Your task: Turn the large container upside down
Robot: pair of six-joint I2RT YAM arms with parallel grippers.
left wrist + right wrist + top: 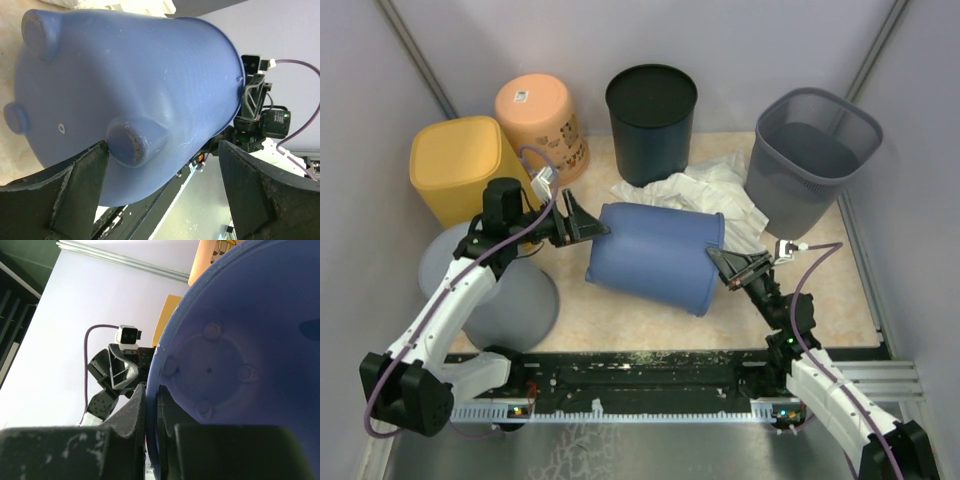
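At left, a grey bin [515,300] and an orange bin [542,115] stand bottom-up. The blue bin [650,255] lies on its side mid-table. The left gripper [588,222] is at its base with jaws apart, and the right gripper [725,262] is clamped on its rim. A mesh basket [810,160] stands upright at right.

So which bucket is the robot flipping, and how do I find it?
Look at the middle of the tan table, between the two robot arms. The blue bucket is there, with the right tool pinching its rim. It's the only one lying on its side, and the only blue one.
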